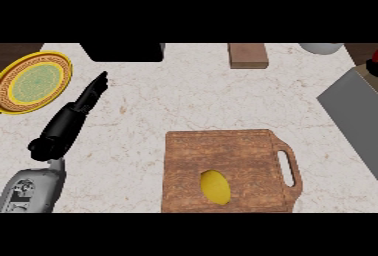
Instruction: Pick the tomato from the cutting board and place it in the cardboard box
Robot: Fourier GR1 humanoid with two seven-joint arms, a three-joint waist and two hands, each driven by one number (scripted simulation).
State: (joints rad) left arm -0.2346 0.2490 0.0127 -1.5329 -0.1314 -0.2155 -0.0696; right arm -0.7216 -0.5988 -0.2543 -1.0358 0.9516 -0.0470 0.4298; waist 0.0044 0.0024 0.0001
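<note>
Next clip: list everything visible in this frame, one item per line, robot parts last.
Cutting board: one, brown wood with a handle slot, lower centre of the counter.
Yellow object: one, oval, on the cutting board near its lower edge; a bit of the red tomato shows at the right edge of the frame.
Plate: one, yellow rim with green centre, far left.
Black object: one, top edge, left of centre.
Wooden block: one, brown, top edge.
Grey panel: one, right edge.
Pale round thing: one, top right, cut off.
Counter: one, pale marble.
Left robot hand: one, black, fingers straight, pointing up beside the plate.
Right robot hand: a black part just in view, right edge.
</note>
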